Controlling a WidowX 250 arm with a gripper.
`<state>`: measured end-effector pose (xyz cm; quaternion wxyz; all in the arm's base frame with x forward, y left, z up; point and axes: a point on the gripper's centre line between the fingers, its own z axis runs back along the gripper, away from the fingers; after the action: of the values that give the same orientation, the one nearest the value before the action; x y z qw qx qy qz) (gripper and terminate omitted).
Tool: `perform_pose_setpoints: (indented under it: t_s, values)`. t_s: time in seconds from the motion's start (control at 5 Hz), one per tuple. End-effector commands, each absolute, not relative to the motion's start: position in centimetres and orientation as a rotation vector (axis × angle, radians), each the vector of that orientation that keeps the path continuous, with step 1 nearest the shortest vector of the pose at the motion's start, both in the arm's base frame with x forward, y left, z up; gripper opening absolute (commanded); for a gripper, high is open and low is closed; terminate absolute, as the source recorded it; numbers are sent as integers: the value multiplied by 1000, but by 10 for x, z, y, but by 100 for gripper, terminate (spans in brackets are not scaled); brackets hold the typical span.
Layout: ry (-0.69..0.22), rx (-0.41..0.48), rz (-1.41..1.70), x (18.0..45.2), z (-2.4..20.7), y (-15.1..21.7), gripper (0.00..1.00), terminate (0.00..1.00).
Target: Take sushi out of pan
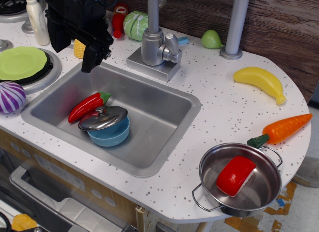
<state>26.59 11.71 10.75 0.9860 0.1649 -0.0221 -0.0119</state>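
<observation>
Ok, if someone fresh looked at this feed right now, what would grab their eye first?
Probably the glossy red sushi lying tilted inside the shiny steel pan at the counter's front right corner. Next, the red chili pepper in the sink, beside the blue bowl under its steel lid. The black claw hangs over the sink's far left corner, far from the pan.

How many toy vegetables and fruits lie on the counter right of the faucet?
3: green pear by the grey post, yellow banana near the wall, orange carrot beside the steel pan.
</observation>
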Motion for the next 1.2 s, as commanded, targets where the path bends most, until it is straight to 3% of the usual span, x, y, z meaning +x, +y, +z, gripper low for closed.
perform_pose_setpoints:
  t_s: [0.0,0.4,0.6,1.0]
  values:
    - [-44,331,-24,266,107,117,100,0]
    - [-40,298,13,300,118,28,100,0]
    - [-95,315,2,309,116,-22,100,0]
    - [-105,198,96,303,90,-113,100,0]
